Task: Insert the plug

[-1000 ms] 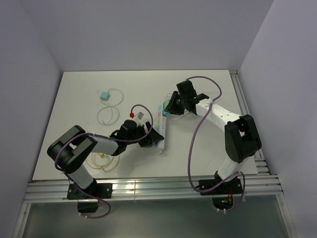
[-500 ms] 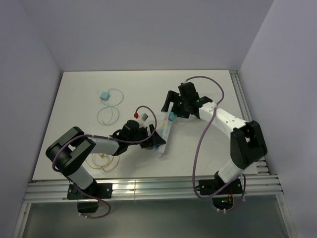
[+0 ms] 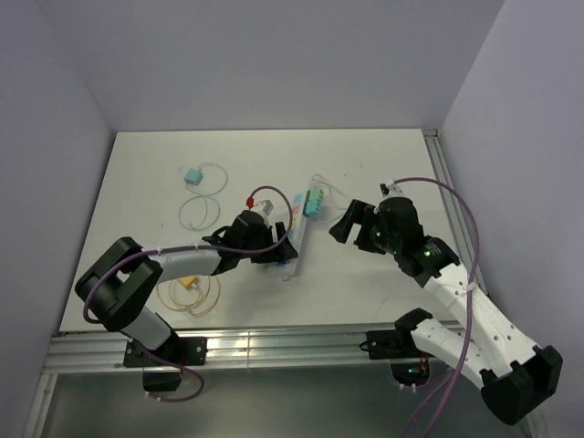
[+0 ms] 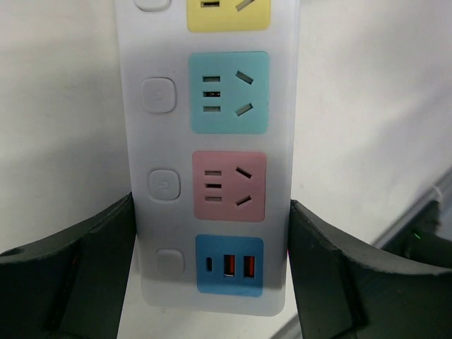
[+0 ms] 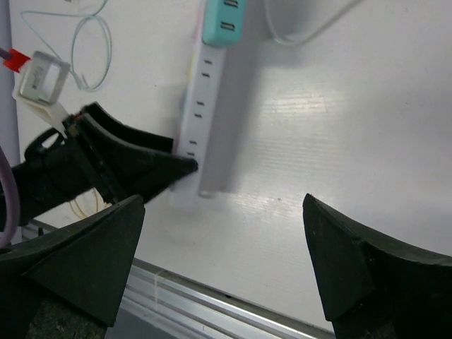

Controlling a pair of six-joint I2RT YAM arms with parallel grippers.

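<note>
My left gripper (image 4: 212,236) clamped on power strip (image 4: 208,106) at USB end, one finger each side. My right gripper (image 5: 224,205) spread wide, holding nothing, over white table (image 5: 339,141), 3 o'clock of strip in top view. Teal plug (image 5: 224,21) seated in strip's far end, 10 o'clock from right fingers.

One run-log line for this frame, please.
left gripper: shut on power strip, near end | right gripper: open, empty, clear of strip | teal plug: sits on strip's far end
</note>
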